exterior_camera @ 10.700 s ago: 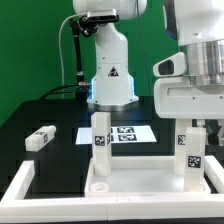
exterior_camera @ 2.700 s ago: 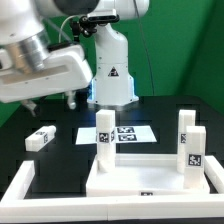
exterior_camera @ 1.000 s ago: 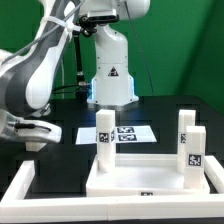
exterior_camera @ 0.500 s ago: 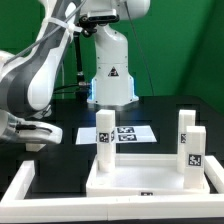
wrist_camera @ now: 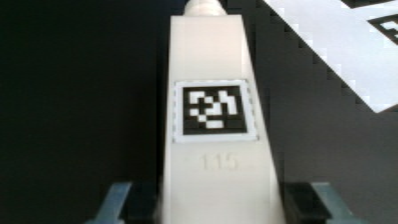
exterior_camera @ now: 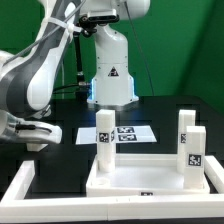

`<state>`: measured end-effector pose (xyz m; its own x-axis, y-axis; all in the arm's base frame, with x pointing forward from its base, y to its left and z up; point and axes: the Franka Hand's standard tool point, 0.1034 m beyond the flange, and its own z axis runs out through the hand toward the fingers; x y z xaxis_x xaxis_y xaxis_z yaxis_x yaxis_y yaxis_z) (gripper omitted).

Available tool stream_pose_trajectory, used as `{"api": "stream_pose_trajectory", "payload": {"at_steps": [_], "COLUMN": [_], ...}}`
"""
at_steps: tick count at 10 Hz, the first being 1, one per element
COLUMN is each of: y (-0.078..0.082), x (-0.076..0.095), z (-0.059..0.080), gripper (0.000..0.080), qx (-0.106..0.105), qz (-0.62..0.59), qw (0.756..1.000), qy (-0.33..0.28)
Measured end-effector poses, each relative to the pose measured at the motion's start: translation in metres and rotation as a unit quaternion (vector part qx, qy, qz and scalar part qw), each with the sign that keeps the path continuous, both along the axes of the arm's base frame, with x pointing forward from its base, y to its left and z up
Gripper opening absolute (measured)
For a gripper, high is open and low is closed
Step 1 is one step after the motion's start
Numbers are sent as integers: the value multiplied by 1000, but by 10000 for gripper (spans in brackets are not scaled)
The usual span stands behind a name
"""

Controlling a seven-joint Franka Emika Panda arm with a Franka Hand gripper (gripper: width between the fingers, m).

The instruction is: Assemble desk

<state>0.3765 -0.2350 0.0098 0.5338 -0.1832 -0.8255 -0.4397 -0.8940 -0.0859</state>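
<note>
The white tabletop panel (exterior_camera: 150, 178) lies rim up at the front of the exterior view. Three square white legs stand upright in it: one at its left (exterior_camera: 102, 135), two at its right (exterior_camera: 185, 122) (exterior_camera: 192, 150). A fourth tagged leg (wrist_camera: 214, 60) lies flat on the black table at the exterior view's left. My gripper (exterior_camera: 38, 140) is down over it and hides it in that view. In the wrist view my gripper (wrist_camera: 215, 205) is closed on the leg. The fingers (wrist_camera: 121, 200) straddle the leg, with a dark finger pad against each side.
The marker board (exterior_camera: 128, 133) lies on the table behind the tabletop panel. The robot base (exterior_camera: 110, 75) stands at the back. A white border strip (exterior_camera: 20, 185) edges the table at the front left. My arm reaches down across the exterior view's left.
Since the earliest frames my arm has swung from the right-hand legs to the left and lowered over the lying leg. Over the last second my fingers have closed on the leg.
</note>
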Motion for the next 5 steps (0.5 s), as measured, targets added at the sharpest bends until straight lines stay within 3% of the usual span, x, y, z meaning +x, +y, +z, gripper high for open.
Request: {"api": "stream_pose_trajectory", "payload": {"at_steps": [2, 5], "y": [-3, -8], "x": [2, 42], "z": [3, 72], "gripper": [288, 288], "qx": [-1, 13], "qz": [10, 24], "qw": [1000, 999], "qy": [-2, -18]}}
